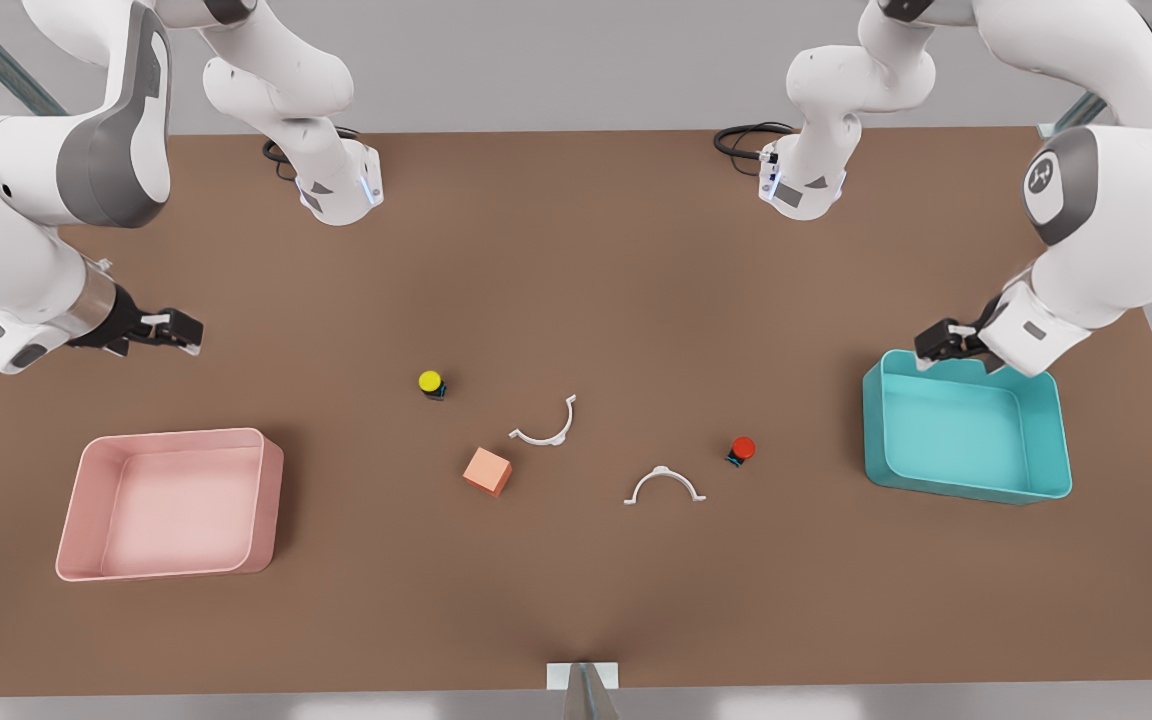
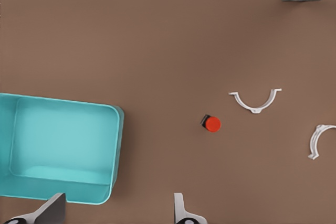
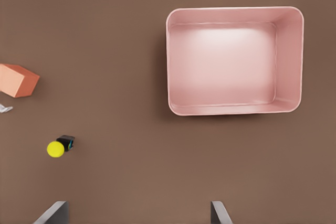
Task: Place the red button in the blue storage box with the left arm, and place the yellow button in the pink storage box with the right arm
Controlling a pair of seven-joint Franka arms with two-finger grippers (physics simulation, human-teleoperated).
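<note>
Over blue storage box (image 1: 966, 430) rim, left gripper (image 1: 936, 345) open; right gripper (image 1: 171, 330) open.

The red button (image 1: 742, 449) sat on the worktop, well apart from the empty blue box (image 1: 966, 428). The yellow button (image 1: 431, 383) stood apart from the empty pink box (image 1: 172, 504).

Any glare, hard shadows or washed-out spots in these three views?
Front view: soft even light, faint shadows beside the pink storage box and orange cube. Right wrist view: a pale washed patch on the pink box floor; the yellow button reads clearly. Left wrist view: mild sheen inside the blue storage box; the red button has slightly soft edges.
</note>
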